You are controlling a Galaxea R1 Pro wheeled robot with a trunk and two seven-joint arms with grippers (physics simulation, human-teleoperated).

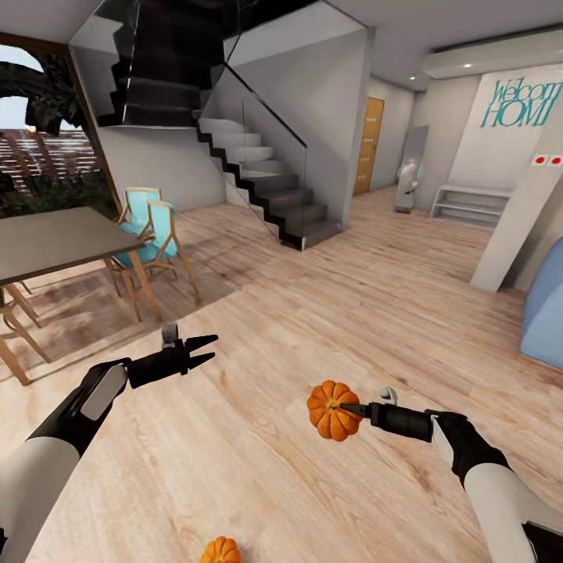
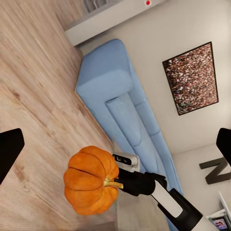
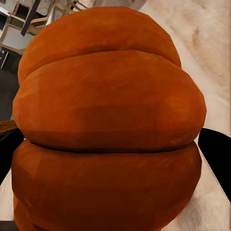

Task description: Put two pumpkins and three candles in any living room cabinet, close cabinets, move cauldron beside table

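An orange ribbed pumpkin (image 1: pixel 331 410) hangs above the wooden floor at the lower right of the head view, with my right gripper (image 1: pixel 349 409) shut on it. The same pumpkin (image 2: pixel 91 179) appears in the left wrist view, held at its stem side, and in the right wrist view the pumpkin (image 3: pixel 108 120) bulges between dark fingers (image 3: pixel 217 159). A second pumpkin (image 1: pixel 220 551) lies on the floor at the head view's bottom edge. My left gripper (image 1: pixel 205 350) is open and empty at the lower left, its fingers (image 2: pixel 9 149) spread wide. The cabinet, candles and cauldron are out of view.
A dark dining table (image 1: pixel 55 242) with turquoise chairs (image 1: pixel 156 231) stands at the left. A staircase (image 1: pixel 266 180) rises behind it. A blue sofa (image 1: pixel 545 309) sits at the right edge beside a white pillar (image 1: pixel 520 211). Open wooden floor stretches ahead.
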